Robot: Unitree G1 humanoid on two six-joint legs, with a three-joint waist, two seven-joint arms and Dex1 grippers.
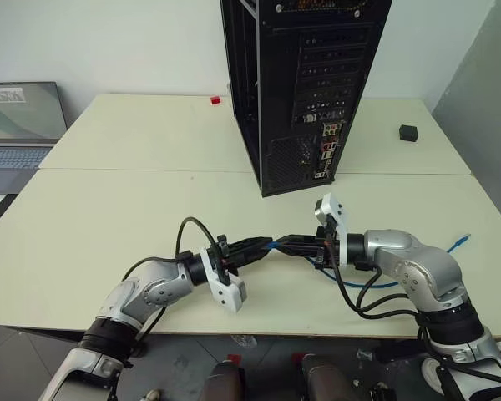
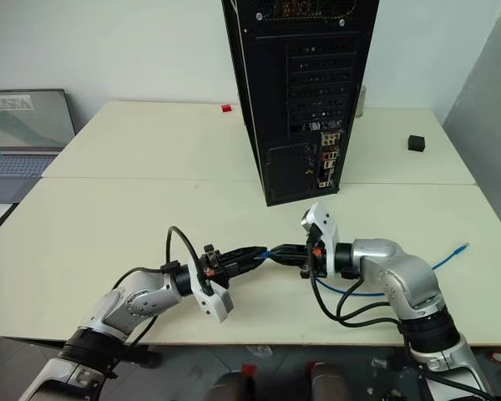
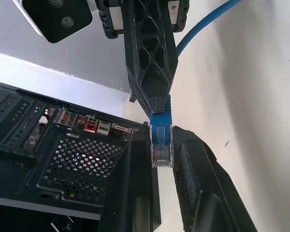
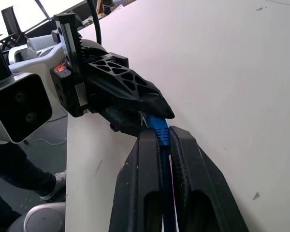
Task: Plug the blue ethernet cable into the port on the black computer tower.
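Centrally, above the counter (image 1: 108, 200), both tools meet tip to tip. Left tool (image 1: 263, 247) is pressed together on the plug end of the cable (image 3: 160, 137); right tool (image 1: 285, 244) pinches the cable just behind the plug. Cable slack trails rightward across the counter. Tower (image 1: 305, 83) stands behind, its port (image 1: 326, 129) cluster facing the tools.

The tower (image 1: 305, 83) top is cut off. Its port is too small to tell apart.

grey laptop (image 1: 21, 125) at table's (image 1: 108, 217) left edge; red block (image 1: 215, 100), black box (image 1: 408, 133) farther back.
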